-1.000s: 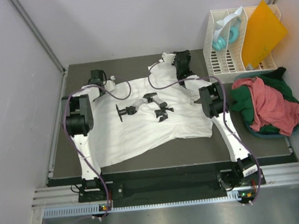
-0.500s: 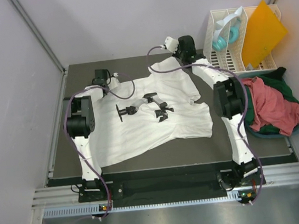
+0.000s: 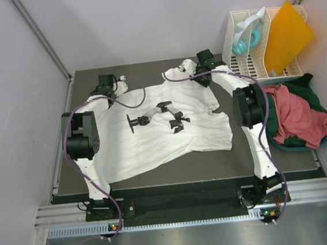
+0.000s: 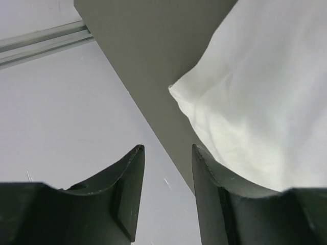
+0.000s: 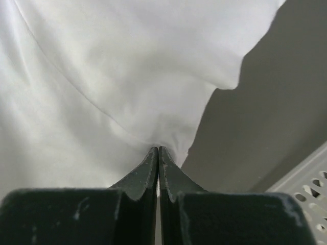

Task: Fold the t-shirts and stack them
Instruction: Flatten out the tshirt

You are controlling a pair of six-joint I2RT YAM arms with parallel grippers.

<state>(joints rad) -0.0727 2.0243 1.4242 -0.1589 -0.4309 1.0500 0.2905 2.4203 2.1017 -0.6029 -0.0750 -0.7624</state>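
1. Across the middle of the table [image 3: 214, 164] lies one white t-shirt [image 3: 154, 146], spread out.
2. One salmon-red t-shirt [image 3: 296, 112] and one dark green t-shirt [image 3: 265, 114] are heaped at the right edge.
3. Right gripper [image 5: 158, 150] pinches the white t-shirt's far right corner.
4. Left gripper [image 4: 167, 150] hovers parted and empty by the far left hem corner.

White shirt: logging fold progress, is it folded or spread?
Spread: the white shirt lies open and flat across the table, no fold made yet.

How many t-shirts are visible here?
3: the white t-shirt spread on the table, the salmon-red t-shirt and dark green t-shirt heaped together at right. Others may hide in that heap.
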